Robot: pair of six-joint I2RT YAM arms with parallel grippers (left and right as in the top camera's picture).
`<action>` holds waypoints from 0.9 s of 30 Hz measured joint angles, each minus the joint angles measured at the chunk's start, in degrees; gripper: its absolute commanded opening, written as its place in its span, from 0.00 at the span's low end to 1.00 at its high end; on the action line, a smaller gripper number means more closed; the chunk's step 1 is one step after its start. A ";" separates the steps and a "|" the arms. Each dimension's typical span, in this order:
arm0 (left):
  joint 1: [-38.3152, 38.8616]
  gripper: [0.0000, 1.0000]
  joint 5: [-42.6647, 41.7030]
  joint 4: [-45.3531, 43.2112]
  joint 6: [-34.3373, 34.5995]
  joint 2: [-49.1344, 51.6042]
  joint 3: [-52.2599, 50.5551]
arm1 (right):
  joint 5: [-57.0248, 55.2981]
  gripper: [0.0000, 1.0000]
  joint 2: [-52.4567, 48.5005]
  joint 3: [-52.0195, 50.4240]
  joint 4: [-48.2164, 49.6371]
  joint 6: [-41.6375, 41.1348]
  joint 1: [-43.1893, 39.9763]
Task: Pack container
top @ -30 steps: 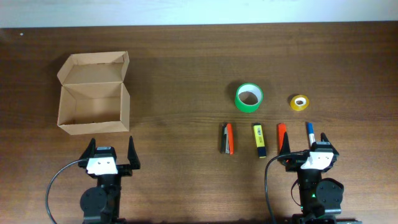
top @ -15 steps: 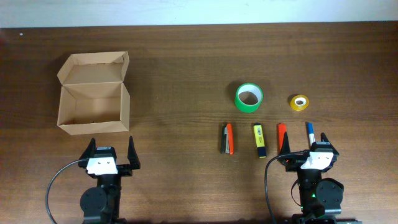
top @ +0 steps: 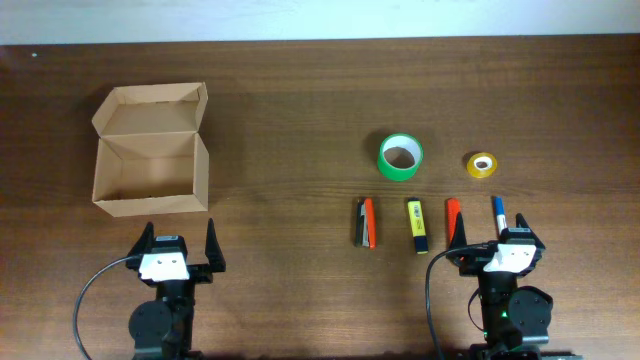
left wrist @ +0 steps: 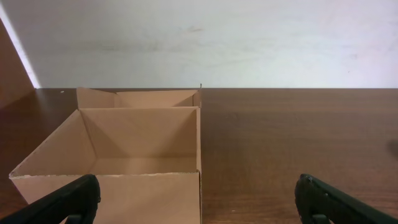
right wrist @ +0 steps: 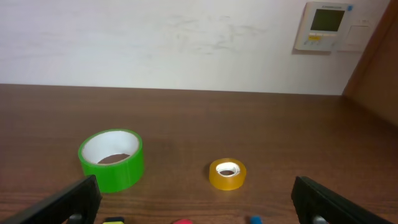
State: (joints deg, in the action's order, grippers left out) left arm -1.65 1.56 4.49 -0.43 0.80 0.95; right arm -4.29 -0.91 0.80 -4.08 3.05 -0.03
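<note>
One cardboard container (top: 150, 160) sits on the left part of the bench (top: 290, 110), its flap lid folded back, just ahead of the left pincer (top: 178, 234). There are two tape rolls on the right side: a green tape roll (top: 401, 156) and a smaller yellow tape roll (top: 482, 165). Nearer the robot lie four slim things in a row: a black-and-orange item (top: 365, 222), a yellow marker (top: 416, 225), an orange marker (top: 454, 216) and a blue pen (top: 497, 210). The right pincer (top: 497, 238) sits by the last two. Both pincers are spread wide and hold nothing
</note>
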 measured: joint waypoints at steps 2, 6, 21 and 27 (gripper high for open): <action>0.00 1.00 0.00 0.00 0.00 0.00 0.00 | 0.00 0.99 0.00 0.00 0.00 -0.02 0.00; 0.00 1.00 -0.68 0.00 0.00 0.00 0.00 | 0.00 0.99 0.00 0.00 0.00 -0.02 0.00; 0.00 1.00 -4.83 -0.02 1.77 1.07 0.02 | 1.57 0.99 0.00 0.00 0.17 -3.85 0.00; -0.02 1.00 -7.23 0.20 2.69 4.81 2.45 | 3.50 0.99 -0.20 3.19 -3.58 -10.69 0.00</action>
State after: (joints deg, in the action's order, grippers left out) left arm -1.67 -5.67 4.69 2.26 5.61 3.40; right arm -0.80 -1.10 3.99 -7.66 -7.64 -0.03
